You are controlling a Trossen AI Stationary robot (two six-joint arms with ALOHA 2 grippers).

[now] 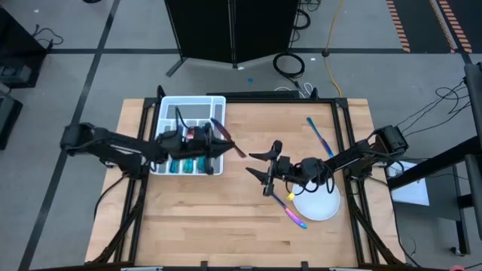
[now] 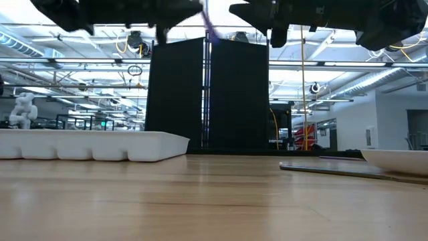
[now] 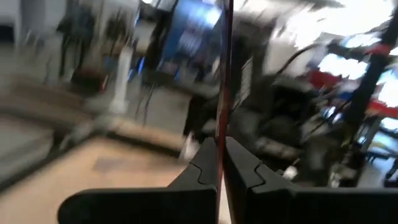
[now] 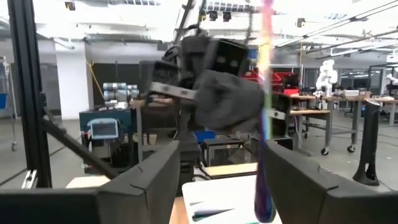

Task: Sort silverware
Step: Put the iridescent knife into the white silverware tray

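Iridescent rainbow silverware, white divided tray, white plate, pale wood table, dark claws

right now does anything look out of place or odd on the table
Mostly tidy. One piece of silverware lies half on the white plate's rim, half on the table. Another utensil lies alone near the far right edge. The left gripper holds a piece aloft beside the tray.

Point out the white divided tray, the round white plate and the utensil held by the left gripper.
white divided tray (image 1: 167,105), high view, bare far-left corner.
round white plate (image 1: 320,207), high view, bare centre.
held utensil (image 1: 226,137), high view, shaft beyond the left gripper's fingers.
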